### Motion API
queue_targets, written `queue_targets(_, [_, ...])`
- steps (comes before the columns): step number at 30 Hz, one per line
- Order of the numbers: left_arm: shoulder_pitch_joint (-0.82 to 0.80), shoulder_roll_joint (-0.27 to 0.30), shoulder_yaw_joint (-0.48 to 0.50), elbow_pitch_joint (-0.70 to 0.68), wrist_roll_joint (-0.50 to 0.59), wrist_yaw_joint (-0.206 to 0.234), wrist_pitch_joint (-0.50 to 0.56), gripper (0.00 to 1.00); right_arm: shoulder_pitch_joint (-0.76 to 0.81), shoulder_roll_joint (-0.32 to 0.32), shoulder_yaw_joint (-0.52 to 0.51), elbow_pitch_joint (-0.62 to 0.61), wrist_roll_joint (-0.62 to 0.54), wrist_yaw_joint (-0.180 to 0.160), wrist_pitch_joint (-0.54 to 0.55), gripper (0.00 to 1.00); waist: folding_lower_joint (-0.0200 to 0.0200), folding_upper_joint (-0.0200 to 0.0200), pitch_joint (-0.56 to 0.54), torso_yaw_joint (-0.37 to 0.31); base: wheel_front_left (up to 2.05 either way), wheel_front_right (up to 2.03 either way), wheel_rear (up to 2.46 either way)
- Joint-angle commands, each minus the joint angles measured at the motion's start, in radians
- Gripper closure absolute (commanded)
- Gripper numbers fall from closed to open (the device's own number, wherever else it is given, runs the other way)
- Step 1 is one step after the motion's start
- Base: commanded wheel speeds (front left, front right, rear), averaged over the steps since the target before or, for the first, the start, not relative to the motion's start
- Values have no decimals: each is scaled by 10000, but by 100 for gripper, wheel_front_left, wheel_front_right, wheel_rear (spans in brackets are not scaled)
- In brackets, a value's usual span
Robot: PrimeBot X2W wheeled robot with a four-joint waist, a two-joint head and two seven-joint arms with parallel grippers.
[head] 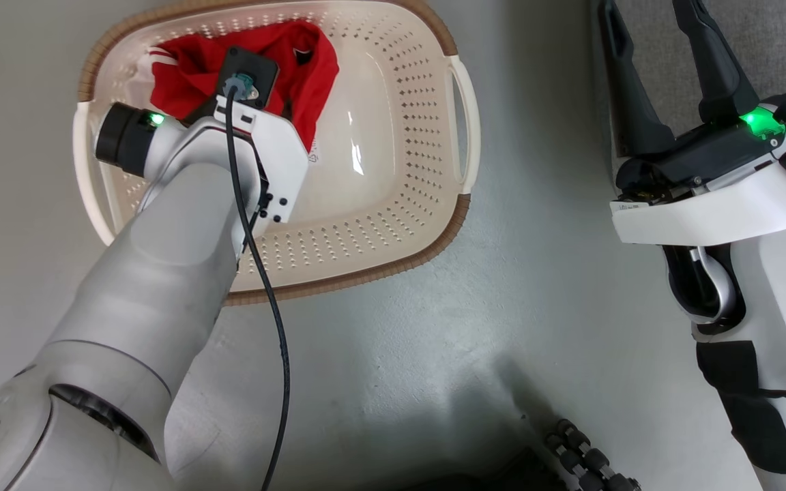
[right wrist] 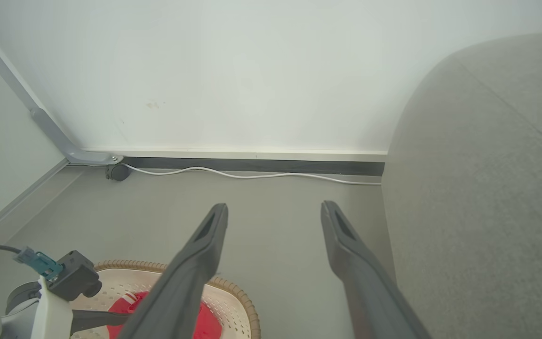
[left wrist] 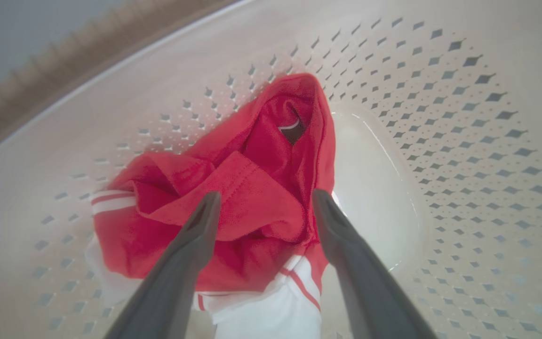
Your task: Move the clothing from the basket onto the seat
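The left arm (head: 161, 273) dips steeply into the basket (head: 400, 136), with the left pincer (left wrist: 266, 195) spread wide, a fingertip on either side of the bunched red clothing (left wrist: 167, 226) at one end of it. The right pincer (right wrist: 274, 206) is spread too, hovering over the floor (right wrist: 271, 197) just beside the seat (right wrist: 478, 188).

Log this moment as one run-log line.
left jaws: open, poised over clothing in basket | right jaws: open, empty, over floor beside seat | stage: pre-grasp

No text was legible. A small label (head: 628, 205) on the right arm's white cover (head: 707, 211) was too tiny to read.
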Motion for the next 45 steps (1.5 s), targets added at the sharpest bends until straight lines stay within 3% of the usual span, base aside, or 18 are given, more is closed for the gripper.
queue_targets(1, [-151,87,28,0,20,151,57,0,189,39,143,-299,97,40,-103,0,0,0,135,-127,0,0,0])
queue_targets(23, [-1024,349,-1220,991,800,938,955,0,52,574,321,-590,263,40,-103,0,0,0,902,-871,0,0,0])
queue_targets(24, [-1026,365,-1237,995,802,949,967,6,49,588,315,-592,266,40,-103,0,0,0,913,-891,0,0,0])
queue_targets(26, [-1015,397,-1261,1004,793,969,991,100,41,605,308,-587,275,40,-103,0,0,0,917,-920,0,0,0])
queue_targets(37, [-597,393,-1146,1020,478,808,416,100,34,528,146,-375,235,40,-103,0,0,0,530,-719,0,0,0])
queue_targets(45, [177,233,-1147,1024,236,464,-517,100,338,276,2,7,202,40,-103,0,0,0,-502,-330,0,0,0])
